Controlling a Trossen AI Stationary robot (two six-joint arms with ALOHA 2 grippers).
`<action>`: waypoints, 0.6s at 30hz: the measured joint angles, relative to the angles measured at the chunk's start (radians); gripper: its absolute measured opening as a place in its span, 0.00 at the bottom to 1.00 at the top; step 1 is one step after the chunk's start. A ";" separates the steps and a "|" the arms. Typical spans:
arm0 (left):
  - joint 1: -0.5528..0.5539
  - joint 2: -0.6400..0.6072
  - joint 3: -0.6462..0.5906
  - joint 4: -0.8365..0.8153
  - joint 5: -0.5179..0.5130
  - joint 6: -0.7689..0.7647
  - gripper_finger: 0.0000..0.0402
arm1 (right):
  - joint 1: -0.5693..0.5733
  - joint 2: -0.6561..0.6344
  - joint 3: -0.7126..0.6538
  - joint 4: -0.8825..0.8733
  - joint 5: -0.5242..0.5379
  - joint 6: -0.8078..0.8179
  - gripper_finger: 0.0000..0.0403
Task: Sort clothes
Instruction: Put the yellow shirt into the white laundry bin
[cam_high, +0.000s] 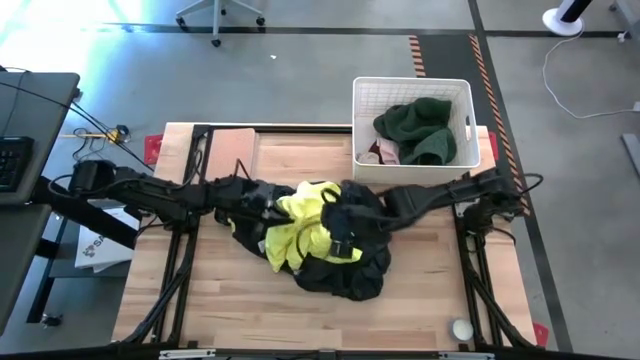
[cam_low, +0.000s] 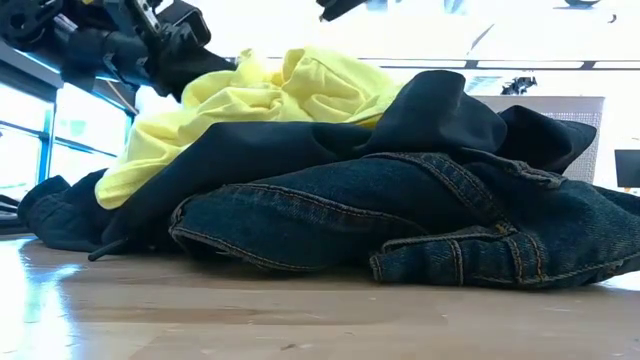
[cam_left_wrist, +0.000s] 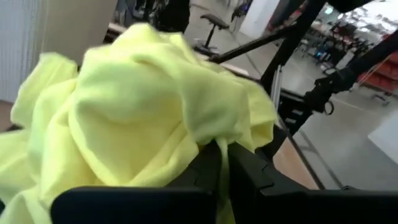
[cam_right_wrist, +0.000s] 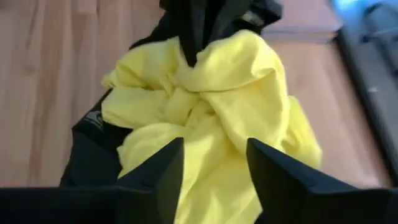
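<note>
**Yellow shirt pinched, ready to lift clear**

Yellow fabric is pressed between your left gripper's fingers, which look closed on a fold of the neon yellow garment. Your right gripper hangs just above the same garment with its fingers spread apart and nothing between them.

Around both grippers lies the pile: the yellow piece sits on top of dark denim jeans and a black garment in the middle of the wooden table.

To do this well, raise the left arm slowly and watch whether the dark cloth rides up with the yellow. If it clings, bring the right gripper down on the jeans to pin them.

Beyond the pile, the white basket at the table's far right corner already holds the dark green garment, with something maroon and pale beside it.
</note>
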 joint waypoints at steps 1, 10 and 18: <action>-0.010 0.000 0.000 -0.005 -0.014 0.002 0.05 | -0.022 0.011 0.000 0.004 -0.037 -0.018 0.45; -0.057 0.000 0.000 -0.012 -0.040 0.042 0.23 | -0.150 0.119 0.000 0.059 -0.222 -0.138 0.78; -0.056 -0.101 0.073 -0.242 -0.058 0.095 0.36 | -0.178 0.224 0.001 0.148 -0.285 -0.145 0.86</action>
